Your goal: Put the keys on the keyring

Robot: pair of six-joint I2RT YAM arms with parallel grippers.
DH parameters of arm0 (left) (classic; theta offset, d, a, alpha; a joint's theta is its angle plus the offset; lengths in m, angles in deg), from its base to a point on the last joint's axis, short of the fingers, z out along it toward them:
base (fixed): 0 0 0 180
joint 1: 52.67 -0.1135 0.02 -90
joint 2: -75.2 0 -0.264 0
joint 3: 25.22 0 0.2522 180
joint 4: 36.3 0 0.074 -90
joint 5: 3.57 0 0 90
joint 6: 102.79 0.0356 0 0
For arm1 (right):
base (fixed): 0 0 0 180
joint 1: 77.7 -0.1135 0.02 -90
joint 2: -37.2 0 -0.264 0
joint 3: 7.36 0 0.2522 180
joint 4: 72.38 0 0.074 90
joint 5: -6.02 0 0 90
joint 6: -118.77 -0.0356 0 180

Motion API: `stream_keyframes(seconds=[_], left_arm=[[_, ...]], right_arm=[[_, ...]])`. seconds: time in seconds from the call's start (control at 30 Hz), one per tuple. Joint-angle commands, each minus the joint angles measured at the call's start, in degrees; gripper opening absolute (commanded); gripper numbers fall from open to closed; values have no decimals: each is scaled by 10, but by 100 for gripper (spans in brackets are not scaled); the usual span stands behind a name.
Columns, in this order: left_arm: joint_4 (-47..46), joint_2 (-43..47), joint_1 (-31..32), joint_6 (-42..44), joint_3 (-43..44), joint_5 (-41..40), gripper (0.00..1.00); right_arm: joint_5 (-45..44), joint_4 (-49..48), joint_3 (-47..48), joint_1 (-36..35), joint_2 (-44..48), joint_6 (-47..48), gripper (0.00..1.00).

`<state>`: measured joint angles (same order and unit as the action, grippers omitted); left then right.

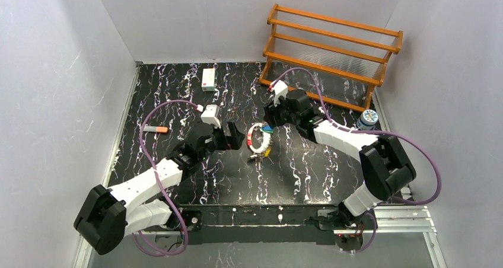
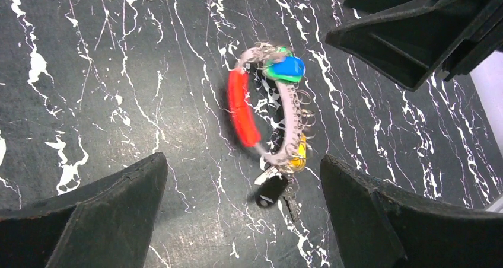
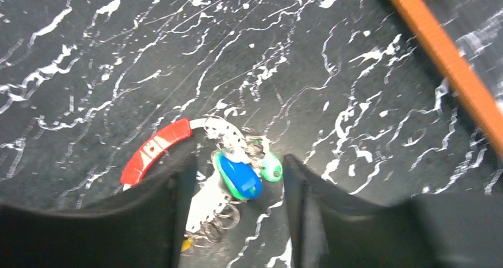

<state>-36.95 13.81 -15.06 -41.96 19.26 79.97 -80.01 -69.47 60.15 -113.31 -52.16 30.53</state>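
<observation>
Left claw (image 1: 235, 139) gapes wide and empty beside the keyring (image 1: 258, 139), in mid-air above the tabletop (image 1: 308, 173). Keys (image 3: 240, 176) hang at its far end, away from the right claw's (image 3: 238, 161) parted fingers, seemingly untouched. Likely light and jangly, so grip the stiff red segment (image 2: 242, 111).

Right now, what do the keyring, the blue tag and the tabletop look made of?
Keyring: pale, metal-looking loop carrying wire rings, with a glossy red segment, probably plastic. Blue tag: smooth and shiny, likely plastic. Tabletop: black with white veins, marble-patterned; stone or printed sheet, unclear.
</observation>
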Motion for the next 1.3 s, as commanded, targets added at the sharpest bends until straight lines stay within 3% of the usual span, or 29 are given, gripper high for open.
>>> stream_keyframes(seconds=[0.0, 0.1, 0.27, 0.63, 0.97, 1.27], left_arm=[[-41, 11, -3, -8, -13, 12, 98], [-50, 3, -3, -12, -15, 16, 98], [-63, -9, -11, -12, -20, 21, 98], [-96, 2, -93, -27, -55, 41, 98], [-99, 126, -103, 81, -116, -126, 98], [-142, 106, -103, 132, -148, -266, 98]], right_arm=[[8, -35, 19, 19, 13, -1, 74], [21, -44, 7, 37, 23, -12, 88], [51, -59, -14, 58, 37, -35, 98], [77, -70, -88, 100, 75, -82, 99], [-32, -104, -214, 132, 189, -92, 99], [-197, -159, -301, 132, 281, -30, 99]])
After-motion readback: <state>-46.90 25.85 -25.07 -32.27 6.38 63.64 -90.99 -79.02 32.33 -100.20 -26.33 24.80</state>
